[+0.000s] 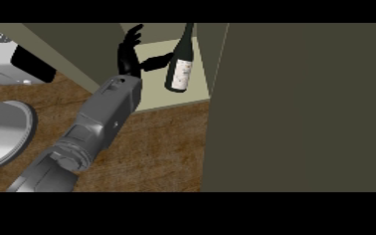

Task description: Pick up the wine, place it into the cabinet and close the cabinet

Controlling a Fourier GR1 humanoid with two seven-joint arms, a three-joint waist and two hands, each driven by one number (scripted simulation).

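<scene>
The wine bottle [180,65] is dark with a pale label. It stands slightly tilted on the pale floor of the open cabinet [157,98]. My left hand [130,50] is inside the cabinet just left of the bottle, open, with the fingers straight and pointing away from me. Its thumb [157,61] stretches toward the bottle's side and reaches it or stops just short; no finger curls round the glass. The cabinet door [294,109] stands open and fills the right side of the view. My right hand is not visible.
A round grey metal dish [10,129] lies at the left edge on the wooden counter [158,149]. A white and black appliance [26,64] sits at the upper left. The cabinet's left wall [70,55] runs beside my forearm.
</scene>
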